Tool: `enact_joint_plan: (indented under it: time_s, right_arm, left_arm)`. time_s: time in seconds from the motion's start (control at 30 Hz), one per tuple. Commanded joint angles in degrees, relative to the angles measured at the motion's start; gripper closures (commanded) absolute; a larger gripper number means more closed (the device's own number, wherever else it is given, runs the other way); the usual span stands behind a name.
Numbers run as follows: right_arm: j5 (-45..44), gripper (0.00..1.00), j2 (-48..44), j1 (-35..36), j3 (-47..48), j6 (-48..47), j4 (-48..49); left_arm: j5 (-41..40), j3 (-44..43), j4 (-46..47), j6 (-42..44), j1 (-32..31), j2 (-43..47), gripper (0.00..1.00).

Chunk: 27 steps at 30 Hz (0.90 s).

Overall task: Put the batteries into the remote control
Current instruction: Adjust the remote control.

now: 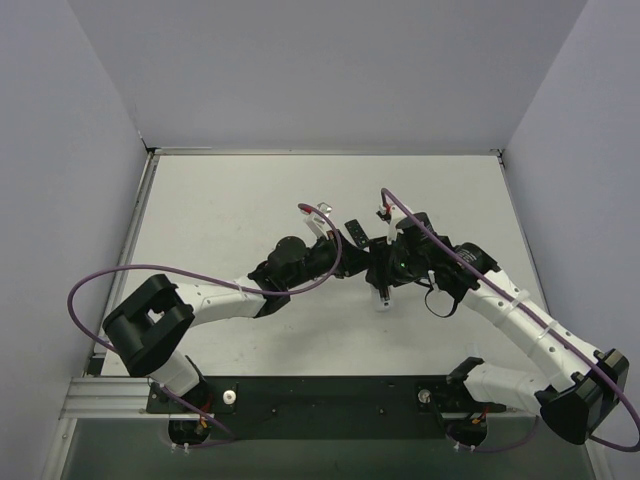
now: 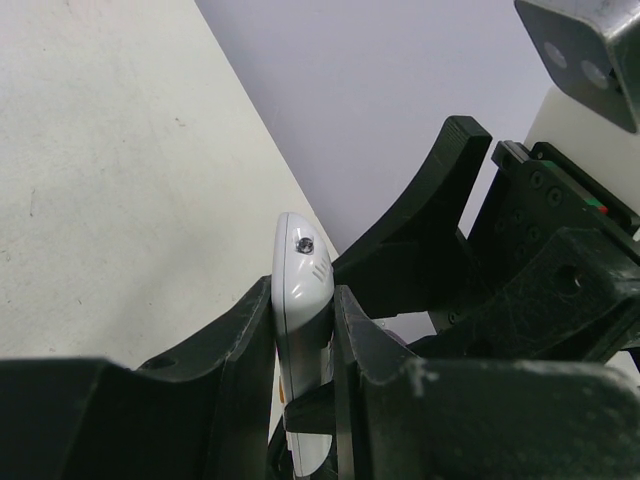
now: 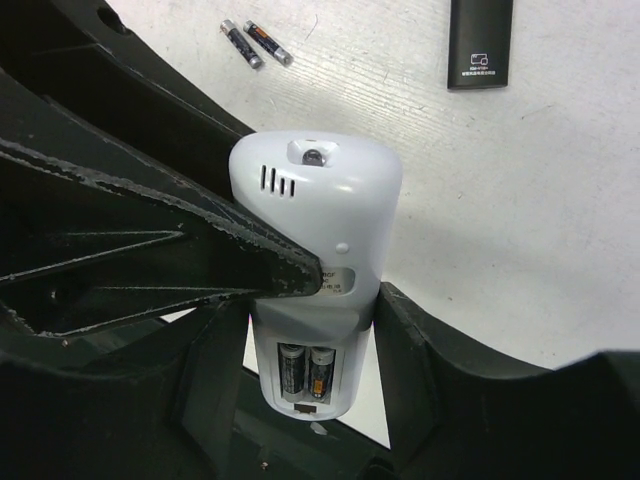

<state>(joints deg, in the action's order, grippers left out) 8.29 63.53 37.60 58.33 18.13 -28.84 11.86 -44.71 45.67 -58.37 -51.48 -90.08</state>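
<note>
A: Where is the remote control [image 3: 318, 215]?

B: Off the tabletop [image 3: 520, 200], between both hands. The left hand [image 2: 303, 300] is clamped on its front and back faces. From the right wrist, one left finger [image 3: 200, 250] lies across the plain back.

A: Right hand [image 3: 312, 330]?

B: It straddles the remote's narrow sides at the battery bay [image 3: 305, 375]. The finger edges look to be against the casing. I cannot tell whether they press or only flank.

A: Long axis?

B: It runs straight away from the right hand. The emitter window [image 3: 315, 156] points toward the far side of the tabletop. The bay end sits nearest the right wrist, back face up toward that camera.

A: Bay contents?

B: Cover off, two batteries [image 3: 305, 368] seated side by side, lengthwise along the remote.

A: Anything left out?

B: Two loose cells [image 3: 256, 42] lie on the tabletop beyond the emitter end, just beside each other. A black remote [image 3: 480, 42] lies well apart from them.

A: Which arm works the bay?

B: My judgement is the left. It can let go once the right serves as the vise.
</note>
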Motion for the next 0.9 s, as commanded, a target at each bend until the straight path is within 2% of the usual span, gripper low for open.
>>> enact_joint_plan:
  time_s: [0.0,0.03,0.07,0.1,0.13,0.17,0.23,0.3,0.33,0.37,0.5,0.57,0.67,0.7,0.83,0.87]
  right_arm:
    - [-0.9,0.62,1.2,0.5,3.4,-1.3,4.0]
    - [-1.2,0.75,1.2,0.5,3.5,-1.7,3.9]
    - [-1.5,0.81,1.2,0.5,3.5,-1.8,3.7]
    - [-2.3,0.87,1.2,0.5,3.4,-1.9,3.5]
    - [-2.9,0.97,0.9,0.3,3.2,-2.0,2.7]
    - [-3.6,1.0,0.9,0.2,3.1,-2.0,2.2]
    - [-6.4,1.0,0.5,-0.3,2.1,-1.8,0.1]
    - [-8.1,1.0,-0.2,-2.5,0.0,0.1,-1.3]
    - [-11.7,1.0,-0.7,-3.7,-1.4,1.1,-2.4]
    - [-13.4,1.0,-1.2,-7.1,-2.7,2.2,-3.1]
    - [-19.0,1.0,-3.0,-18.7,-8.8,9.8,-7.1]
    - [-26.7,1.0,-3.3,-21.9,-11.7,12.1,-8.8]
    - [-33.0,1.0,-2.3,-28.8,-13.0,15.5,-11.6]
    - [-32.5,1.0,-1.0,-32.8,-13.0,16.1,-11.9]
    - [-36.8,1.0,2.6,-37.2,-12.4,21.4,-15.8]
    - [-38.1,1.0,3.3,-37.3,-12.3,25.8,-17.0]
  left_arm:
    - [3.1,-0.4,4.8,-1.7,-2.3,2.3,1.0]
    - [3.2,-0.2,5.0,-1.7,-2.3,2.5,1.0]
    - [3.1,0.1,4.7,-1.5,-2.1,2.9,0.95]
    - [2.7,0.3,4.1,-0.6,-1.9,3.4,0.79]
    - [1.9,0.7,3.3,0.0,-1.4,5.2,0.7]
    - [1.3,1.2,0.5,0.9,-1.0,6.3,0.6]
    - [-1.3,2.0,-3.5,4.4,0.9,11.3,0.4]
    - [-3.8,2.4,-12.1,9.8,3.0,15.7,0.31]
    - [-7.0,2.3,-15.8,12.0,3.5,20.7,0.25]
    - [-8.9,1.9,-23.4,14.3,4.3,23.3,0.23]
    - [-16.1,-1.6,-40.8,26.6,7.4,35.3,0.18]
    - [-19.1,-2.8,-50.4,30.1,9.8,41.3,0.17]
    - [-22.7,-5.0,-59.4,36.7,12.2,48.1,0.16]
    - [-23.7,-5.2,-61.0,39.3,12.5,49.6,0.16]
    - [-29.9,-3.6,-65.0,43.2,12.7,58.2,0.14]
    - [-30.6,-2.8,-65.6,43.6,12.7,59.4,0.14]
